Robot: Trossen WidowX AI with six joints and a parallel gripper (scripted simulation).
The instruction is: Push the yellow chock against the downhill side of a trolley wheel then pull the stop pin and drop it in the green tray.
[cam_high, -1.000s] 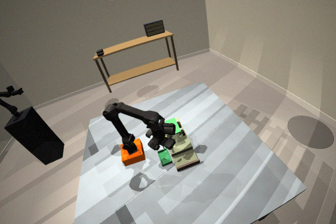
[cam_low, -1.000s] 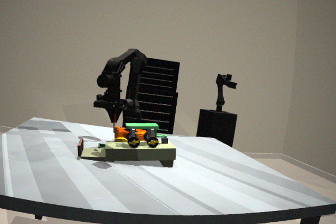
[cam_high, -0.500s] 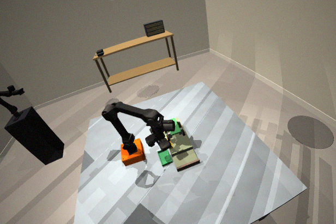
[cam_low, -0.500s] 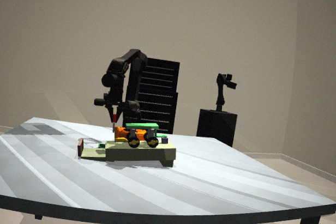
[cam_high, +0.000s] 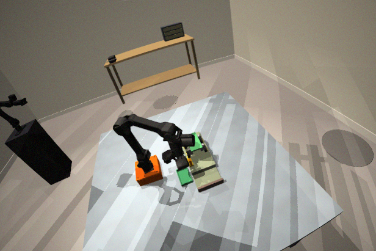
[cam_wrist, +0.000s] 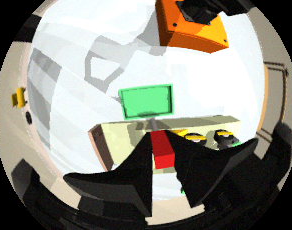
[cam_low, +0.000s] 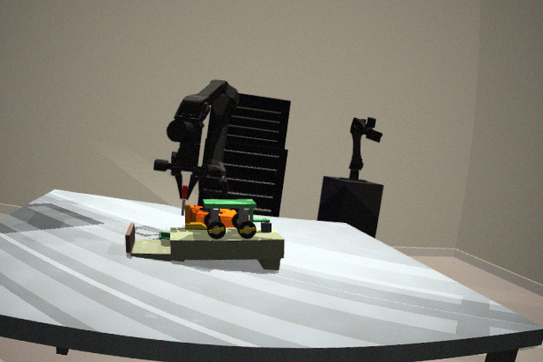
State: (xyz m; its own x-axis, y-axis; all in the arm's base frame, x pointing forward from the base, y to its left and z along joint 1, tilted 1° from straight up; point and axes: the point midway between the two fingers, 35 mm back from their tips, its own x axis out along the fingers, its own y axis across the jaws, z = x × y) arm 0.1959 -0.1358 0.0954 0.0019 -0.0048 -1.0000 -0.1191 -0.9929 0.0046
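My gripper [cam_low: 185, 197] [cam_wrist: 156, 134] is shut on the stop pin's red head [cam_low: 184, 190] [cam_wrist: 162, 145]. The pin hangs free above the table, shaft down. In the wrist view its shaft points at the near edge of the green tray [cam_high: 184, 177] [cam_low: 164, 235] [cam_wrist: 147, 102], which lies beside the ramp [cam_high: 209, 179] [cam_low: 229, 248]. The green-topped trolley [cam_high: 196, 143] [cam_low: 229, 203] stands on the ramp. The yellow chock [cam_high: 190, 162] [cam_low: 195, 225] sits at the trolley's downhill wheel [cam_low: 216, 230]; whether they touch is hard to tell.
The orange arm base [cam_high: 149, 173] [cam_wrist: 193, 37] stands on the table on the tray's side of the ramp. A brown end board [cam_high: 211, 184] [cam_low: 130, 238] [cam_wrist: 101, 146] closes the ramp's low end. A dark block [cam_low: 266, 227] is at its uphill end.
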